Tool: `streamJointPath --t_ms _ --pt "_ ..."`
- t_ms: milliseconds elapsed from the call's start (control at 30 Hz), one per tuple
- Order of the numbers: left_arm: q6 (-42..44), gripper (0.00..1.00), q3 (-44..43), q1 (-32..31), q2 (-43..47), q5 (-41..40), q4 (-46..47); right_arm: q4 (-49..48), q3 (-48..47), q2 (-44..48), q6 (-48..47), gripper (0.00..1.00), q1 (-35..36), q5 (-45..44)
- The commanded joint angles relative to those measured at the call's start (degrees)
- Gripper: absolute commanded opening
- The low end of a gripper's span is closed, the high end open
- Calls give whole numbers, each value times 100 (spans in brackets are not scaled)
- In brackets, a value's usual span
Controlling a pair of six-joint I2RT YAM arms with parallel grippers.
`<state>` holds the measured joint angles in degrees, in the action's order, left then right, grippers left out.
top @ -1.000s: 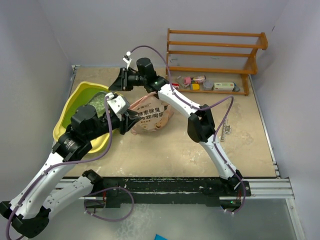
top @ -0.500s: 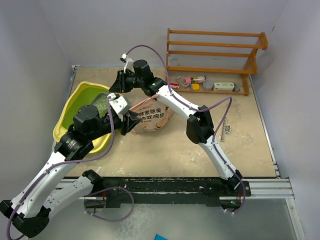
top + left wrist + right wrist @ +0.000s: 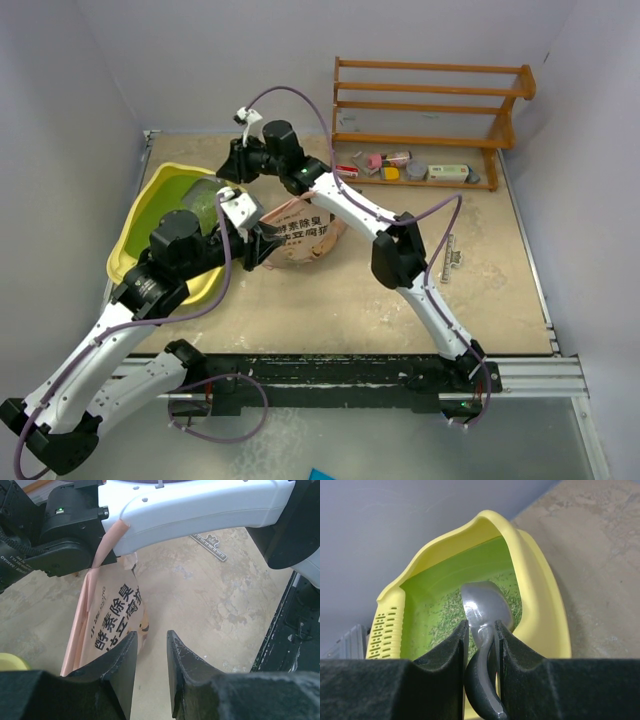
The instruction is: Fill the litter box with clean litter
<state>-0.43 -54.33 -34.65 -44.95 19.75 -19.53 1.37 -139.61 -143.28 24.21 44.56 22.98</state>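
Observation:
The yellow litter box (image 3: 128, 243) stands at the left, with pale green litter (image 3: 200, 206) on its floor. In the right wrist view the litter box (image 3: 540, 580) fills the frame with litter (image 3: 442, 622) spread inside. My right gripper (image 3: 481, 630) is shut on the handle of a silver metal scoop (image 3: 487, 602), whose bowl is inside the box, over the litter. In the top view the right gripper (image 3: 230, 170) is above the box's far right edge. My left gripper (image 3: 151, 647) is open and empty beside the peach-pink bag (image 3: 112, 615), which lies right of the box (image 3: 305, 232).
A wooden rack (image 3: 430, 110) stands at the back right with small items (image 3: 410, 168) on its lowest shelf. A small metal strip (image 3: 452, 256) lies on the table to the right of the bag. The right arm (image 3: 190, 510) crosses above the bag.
My right gripper has moved left with the scoop, farther over the litter box. The left arm has shifted only slightly beside the bag.

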Motion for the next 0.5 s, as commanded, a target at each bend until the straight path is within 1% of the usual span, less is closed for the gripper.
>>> streamJointPath --t_ms 0,167,367,467 --pt "-30 34 67 -33 124 12 248 -779 -177 575 -718 0 157 -180" --pt "-10 34 102 -32 137 -23 256 -778 -100 674 -1518 0 330 -257" --pt "-6 34 113 -28 162 -36 275 -1014 426 975 -2401 0 532 -427" --pt "-10 34 120 -32 171 -46 259 -1143 571 1077 -2474 0 554 -502"
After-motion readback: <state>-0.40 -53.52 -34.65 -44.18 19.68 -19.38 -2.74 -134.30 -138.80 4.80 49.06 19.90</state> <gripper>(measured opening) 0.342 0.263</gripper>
